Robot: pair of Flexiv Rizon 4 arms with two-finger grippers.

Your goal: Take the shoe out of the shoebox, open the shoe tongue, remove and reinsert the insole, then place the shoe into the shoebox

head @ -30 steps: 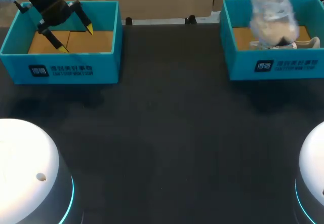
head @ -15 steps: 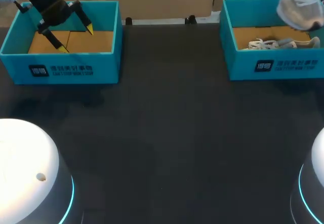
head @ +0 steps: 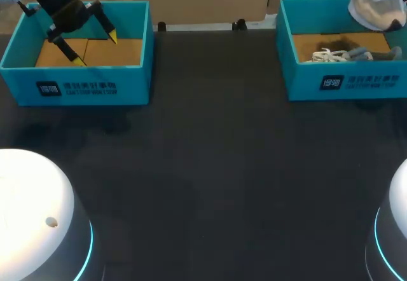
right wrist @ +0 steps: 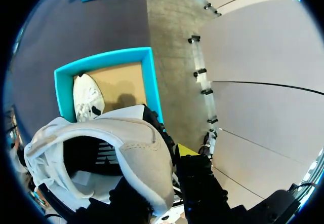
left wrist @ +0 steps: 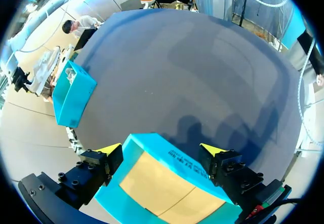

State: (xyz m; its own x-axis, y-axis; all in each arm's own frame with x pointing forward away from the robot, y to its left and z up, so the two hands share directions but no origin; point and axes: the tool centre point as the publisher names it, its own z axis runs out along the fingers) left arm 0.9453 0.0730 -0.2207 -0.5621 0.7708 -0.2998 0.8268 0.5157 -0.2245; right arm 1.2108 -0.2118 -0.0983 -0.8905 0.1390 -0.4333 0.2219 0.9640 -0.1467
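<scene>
Right fingers clamp a beige suede shoe above the teal rectangular shoebox; left fingers gape apart.

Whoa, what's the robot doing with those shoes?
The right gripper holds a pale shoe in the air above the right shoebox, where a second shoe lies. The left gripper hangs open over the left shoebox, which has no shoe in it. So the shoe is out of its box, the first step.
</scene>
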